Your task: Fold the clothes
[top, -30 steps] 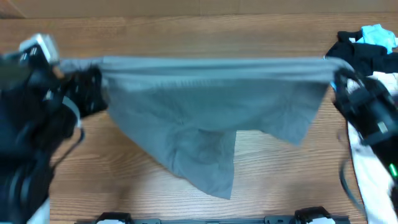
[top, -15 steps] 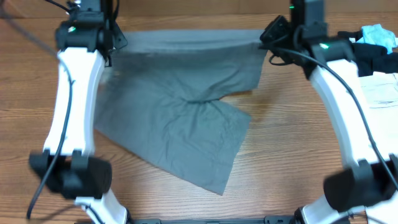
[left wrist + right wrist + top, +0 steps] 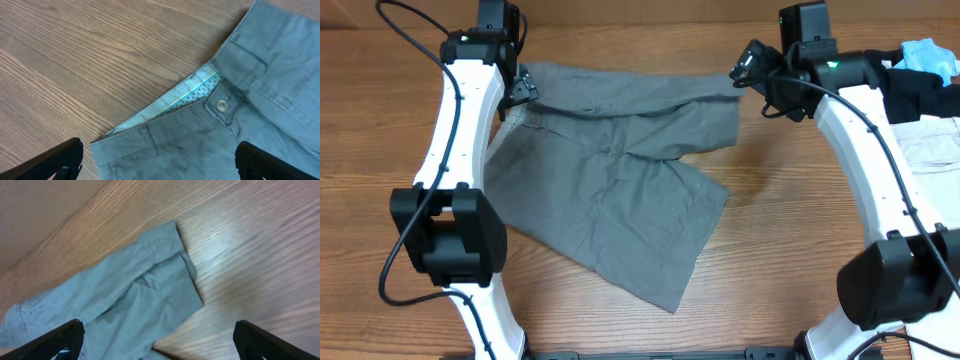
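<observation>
The wooden bench (image 3: 800, 230) carries everything. The grey trousers (image 3: 610, 200) are the biggest thing on it. They lie crumpled but mostly flat over its left and middle part. Their waistband end runs along the left side, and one leg slants down toward the middle of the near edge. A strip of cloth along the far side is folded over on itself, ending in a corner toward the right.

My left arm (image 3: 450, 150) reaches from the near edge up along the left side of the trousers. My right arm (image 3: 865, 150) reaches up the right side, over bare wood.

At the far right corner sits a small heap of other clothes. There is a black garment (image 3: 910, 90) with a light-blue piece (image 3: 928, 55) on top. Pale beige trousers (image 3: 930, 140) lie just nearer along the right edge.

My left gripper (image 3: 520, 85) hangs over the far end of the waistband. From the left wrist its fingers (image 3: 50, 165) stand spread wide at the two bottom corners, and I see nothing pinched between them.

My right gripper (image 3: 745, 68) hangs just beside the folded strip's right corner. From the right wrist its fingers (image 3: 280, 340) are likewise spread wide apart, above the cloth and holding nothing.

Below my left gripper the waistband gapes a little. It shows a pale patterned lining (image 3: 185, 95) and a small round button (image 3: 221, 105).
</observation>
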Controlling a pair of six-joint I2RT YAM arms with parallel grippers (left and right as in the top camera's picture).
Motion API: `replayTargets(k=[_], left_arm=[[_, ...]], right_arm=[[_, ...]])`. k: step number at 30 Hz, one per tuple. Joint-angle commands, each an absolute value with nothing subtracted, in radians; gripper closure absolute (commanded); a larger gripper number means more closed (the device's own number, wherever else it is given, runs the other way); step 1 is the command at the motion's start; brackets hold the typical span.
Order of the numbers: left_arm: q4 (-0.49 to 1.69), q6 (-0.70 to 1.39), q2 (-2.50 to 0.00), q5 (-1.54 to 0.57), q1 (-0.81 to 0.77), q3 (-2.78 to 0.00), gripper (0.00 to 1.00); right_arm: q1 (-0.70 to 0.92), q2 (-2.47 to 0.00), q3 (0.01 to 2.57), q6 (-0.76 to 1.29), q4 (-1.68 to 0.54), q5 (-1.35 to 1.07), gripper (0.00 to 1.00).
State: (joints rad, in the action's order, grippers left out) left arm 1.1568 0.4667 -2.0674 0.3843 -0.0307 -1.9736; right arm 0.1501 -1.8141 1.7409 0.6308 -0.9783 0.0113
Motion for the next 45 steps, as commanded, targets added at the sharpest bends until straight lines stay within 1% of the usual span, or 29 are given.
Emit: replayTargets(k=[1, 2, 3, 6, 10, 15, 17, 18, 20, 21, 24, 26, 32, 34, 36, 39, 41, 45], left_arm=[[1.164, 0.435, -1.975, 0.325, -0.029, -2.011, 0.00], [1.170, 0.425, -1.967, 0.295, -0.029, -2.011, 0.00], [1.176, 0.421, -1.966, 0.262, -0.028, -2.011, 0.02], [1.185, 0.422, -1.983, 0.152, -0.027, -2.011, 0.13], [1.197, 0.422, -2.041, 0.070, -0.027, -2.011, 0.19], [1.186, 0.381, -2.125, 0.057, -0.027, -2.011, 0.18], [1.169, 0.359, -2.156, 0.052, -0.025, -2.011, 0.20], [1.164, 0.350, -2.170, 0.052, -0.025, -2.011, 0.22], [1.165, 0.347, -2.204, 0.051, -0.025, -2.011, 0.35], [1.173, 0.347, -2.217, 0.051, -0.025, -2.011, 0.38], [1.210, 0.347, -2.247, 0.051, -0.025, -2.011, 0.34], [1.239, 0.347, -2.249, 0.063, -0.024, -2.011, 0.36], [1.294, 0.349, -2.206, 0.115, -0.018, -2.012, 0.36], [1.343, 0.391, -2.173, 0.122, -0.005, -2.012, 0.31], [1.406, 0.468, -2.144, 0.127, 0.017, -2.012, 0.29], [1.497, 0.556, -2.110, 0.131, 0.068, -2.011, 0.29], [1.536, 0.574, -2.097, 0.133, 0.104, -2.011, 0.29], [1.614, 0.609, -2.090, 0.132, 0.180, -2.011, 0.30]], right_arm=[[0.148, -1.744, 1.768, 0.617, -0.996, 0.019, 0.00], [0.149, -1.744, 1.768, 0.617, -1.002, 0.009, 0.00], [0.149, -1.745, 1.768, 0.617, -1.007, -0.008, 0.00], [0.149, -1.763, 1.761, 0.617, -1.007, -0.059, 0.00], [0.150, -1.806, 1.745, 0.616, -1.007, -0.076, 0.00], [0.150, -1.834, 1.715, 0.616, -1.000, -0.092, 0.00], [0.150, -1.843, 1.714, 0.616, -0.993, -0.093, 0.03], [0.150, -1.848, 1.714, 0.616, -0.993, -0.092, 0.05], [0.150, -1.856, 1.714, 0.616, -1.005, -0.099, 0.12], [0.150, -1.860, 1.714, 0.616, -1.018, -0.114, 0.13], [0.151, -1.865, 1.713, 0.616, -1.076, -0.170, 0.11], [0.154, -1.865, 1.712, 0.616, -1.128, -0.187, 0.09], [0.169, -1.865, 1.712, 0.612, -1.244, -0.185, 0.05], [0.182, -1.865, 1.712, 0.612, -1.269, -0.185, 0.05], [0.206, -1.865, 1.712, 0.612, -1.297, -0.185, 0.05], [0.258, -1.865, 1.712, 0.617, -1.315, -0.183, 0.04], [0.300, -1.865, 1.712, 0.651, -1.319, -0.147, 0.00], [0.393, -1.865, 1.712, 0.750, -1.336, -0.028, 0.00]])
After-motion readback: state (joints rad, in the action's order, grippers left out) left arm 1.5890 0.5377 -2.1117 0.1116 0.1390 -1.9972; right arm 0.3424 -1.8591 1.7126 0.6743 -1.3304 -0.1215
